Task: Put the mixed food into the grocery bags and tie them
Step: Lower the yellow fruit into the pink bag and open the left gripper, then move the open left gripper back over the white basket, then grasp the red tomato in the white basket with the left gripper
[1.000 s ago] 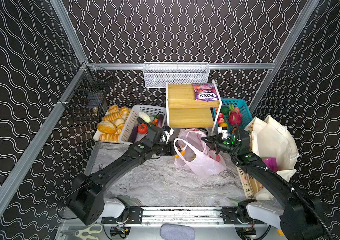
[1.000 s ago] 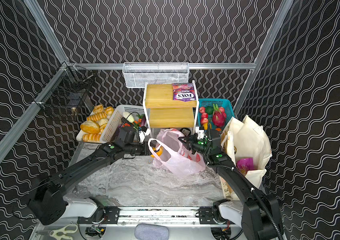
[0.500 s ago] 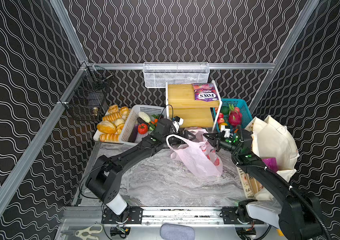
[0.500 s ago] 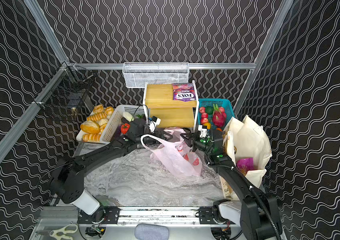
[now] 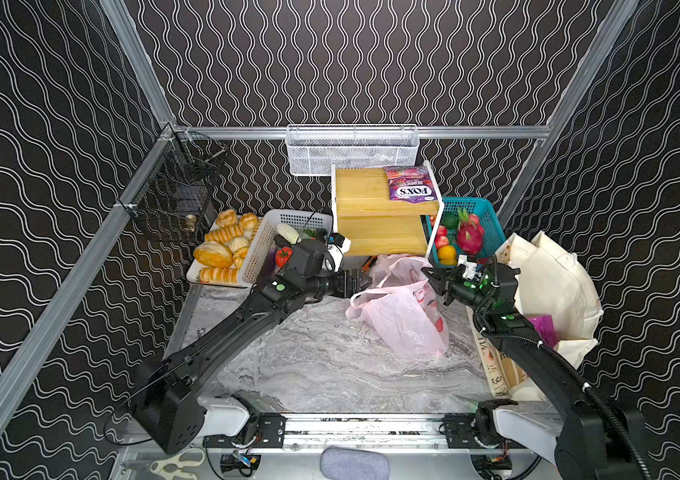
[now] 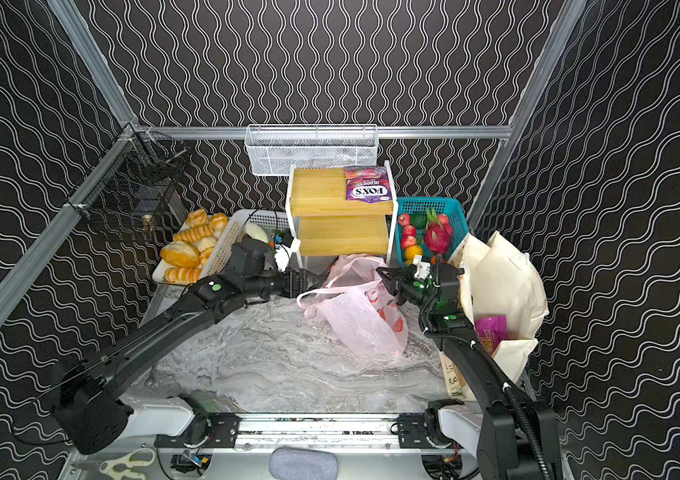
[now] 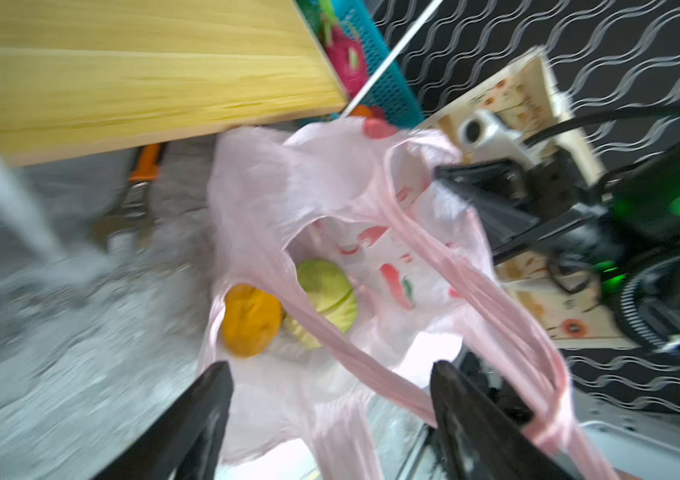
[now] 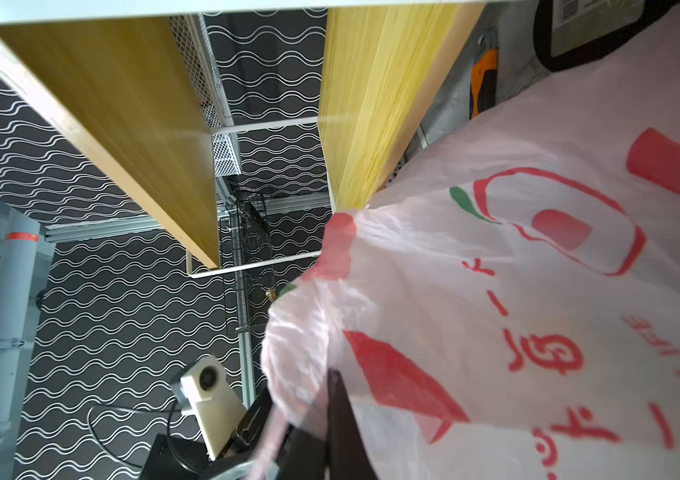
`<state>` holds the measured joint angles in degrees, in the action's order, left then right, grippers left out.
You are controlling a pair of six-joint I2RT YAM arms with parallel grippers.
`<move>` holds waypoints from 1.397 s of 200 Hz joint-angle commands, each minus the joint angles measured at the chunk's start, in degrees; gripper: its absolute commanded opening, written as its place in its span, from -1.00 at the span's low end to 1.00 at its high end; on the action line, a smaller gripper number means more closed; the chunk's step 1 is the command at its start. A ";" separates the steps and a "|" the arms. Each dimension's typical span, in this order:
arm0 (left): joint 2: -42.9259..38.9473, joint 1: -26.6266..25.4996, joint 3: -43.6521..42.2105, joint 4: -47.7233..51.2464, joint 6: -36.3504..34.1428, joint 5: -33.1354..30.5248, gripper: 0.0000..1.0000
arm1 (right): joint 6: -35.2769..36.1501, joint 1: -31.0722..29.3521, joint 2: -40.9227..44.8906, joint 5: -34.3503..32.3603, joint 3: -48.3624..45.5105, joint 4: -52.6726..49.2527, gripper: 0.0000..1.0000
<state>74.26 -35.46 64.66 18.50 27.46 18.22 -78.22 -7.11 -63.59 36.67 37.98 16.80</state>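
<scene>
My left arm reaches far and to the right toward the middle, wrist level, and my left tool has its fingers spread wide. My right arm bends upward from the near right. My right tool points left, jaws pressed together.

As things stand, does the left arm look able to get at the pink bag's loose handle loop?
Likely yes: the left gripper, jaws open, sits right at the handle loop of the pink bag, with nothing between them.

Can't see into pink bag in both top views. Can't identify blurred orange-handled tool. See only part of purple packet inside tote. Lose right gripper tips behind bag film.
</scene>
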 commanded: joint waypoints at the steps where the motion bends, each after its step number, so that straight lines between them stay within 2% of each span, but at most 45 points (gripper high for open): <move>1: -3.88 0.63 -1.77 6.48 -4.71 -6.75 0.60 | 3.61 0.18 1.45 -2.65 1.42 -3.70 -1.00; 25: -5.70 4.45 -0.36 11.97 -6.09 -11.46 0.58 | 5.94 0.19 2.87 -3.27 2.37 -7.40 -1.00; 50: -3.81 13.78 1.48 13.31 -7.61 -5.18 0.53 | 7.44 0.22 4.19 -4.51 3.02 -10.32 -1.00; 73: 3.30 21.60 6.21 17.11 -9.13 -1.82 0.47 | 8.69 -0.17 4.29 -4.33 4.21 -11.56 -1.00; 100: 14.06 26.37 13.44 20.95 -11.02 -3.84 0.47 | 11.91 -0.90 3.54 -4.06 6.03 -14.37 -1.00; 120: 21.91 29.43 18.78 22.06 -11.55 -4.18 0.56 | 14.86 -1.64 2.48 -4.27 8.08 -17.16 -1.00; 158: 30.64 32.61 26.07 21.39 -13.21 -7.67 0.77 | 22.69 -3.58 0.65 -5.64 13.61 -25.50 -1.00; 188: 37.77 33.35 32.80 24.14 -15.62 -7.32 0.82 | 28.67 -6.14 -1.28 -9.36 17.76 -31.54 -1.00; 202: 40.29 33.35 34.64 24.63 -15.57 -9.11 0.85 | 31.07 -7.40 -2.38 -11.45 19.80 -34.13 -1.00; 254: 48.66 33.29 40.92 24.80 -15.18 -12.29 0.92 | 31.68 -7.55 -6.23 -9.93 23.09 -33.15 -1.00; 279: 52.81 33.27 44.56 25.34 -15.44 -11.57 0.87 | 31.54 -7.51 -8.08 -9.45 23.97 -32.45 -1.00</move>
<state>124.46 -2.26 106.65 43.20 13.10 7.18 -47.33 -14.57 -70.46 26.52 60.88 -16.38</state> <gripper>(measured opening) 0.949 0.046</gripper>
